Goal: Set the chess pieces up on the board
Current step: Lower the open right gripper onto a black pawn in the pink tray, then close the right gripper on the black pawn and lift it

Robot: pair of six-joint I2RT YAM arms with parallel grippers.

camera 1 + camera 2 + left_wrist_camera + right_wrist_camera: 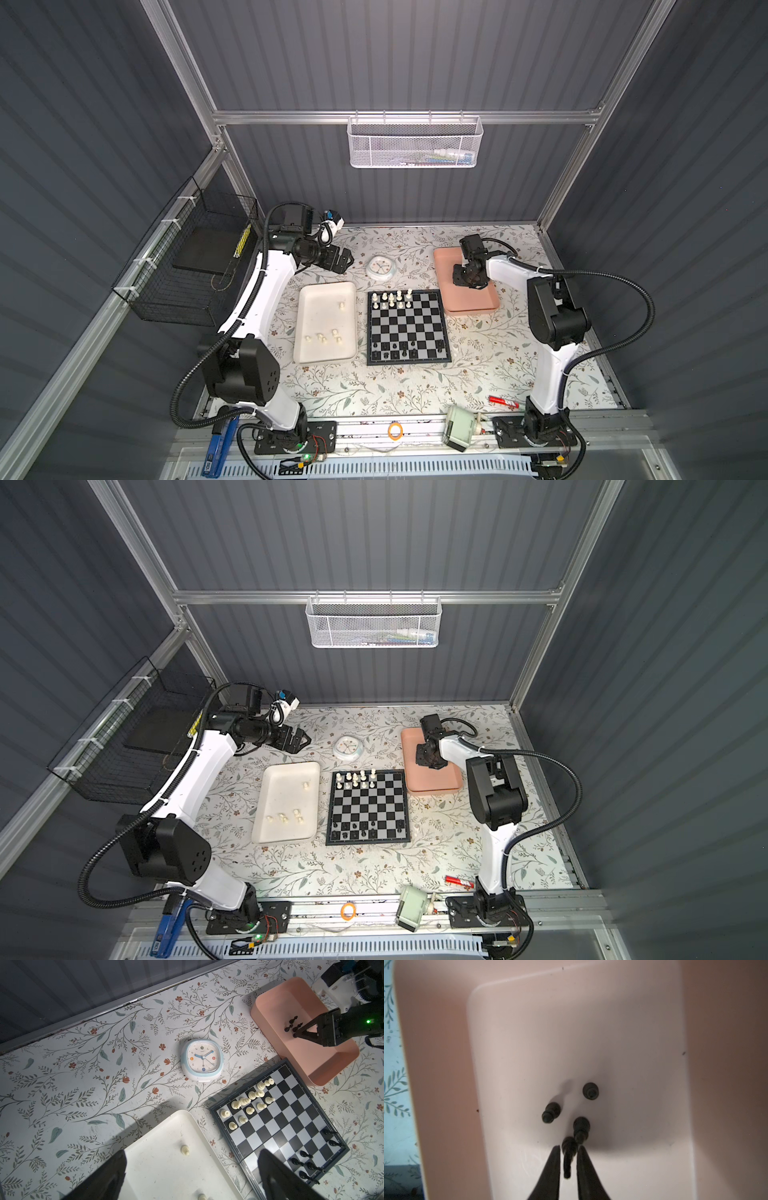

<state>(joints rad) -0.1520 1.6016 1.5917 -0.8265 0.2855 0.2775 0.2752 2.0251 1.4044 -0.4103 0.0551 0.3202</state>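
At the far left of both top views a black wire basket (195, 266) hangs on the frame, and beside it the left gripper (347, 262) hovers above the floral tabletop (399, 390) with its jaws spread wide and nothing between them, near a small round-cornered clock (381, 267). Just right of the left arm lies a white tray (309, 357) holding loose cream-white chess pieces (323, 338): one alone toward its far end and a small cluster toward its near end. Next comes the board (408, 328), lying flat just beside the white tray, with cream-white pieces (391, 300) grouped in its far left corner and black pieces (395, 349) scattered along its near rows. To the right of the board's far corner sits the pink tray (473, 307), and the right gripper (568, 1152) reaches down into it. In the right wrist view its two dark fingers (553, 1159) are narrowed around a slim black piece (568, 1155), very close on both sides, though I cannot tell whether they press it yet. Three more black pieces (551, 1112) rest on the tray floor just beyond the fingertips, one touching or nearly touching the framed piece. Along the near edge lie a red marker (503, 402) and an orange ring (395, 431).
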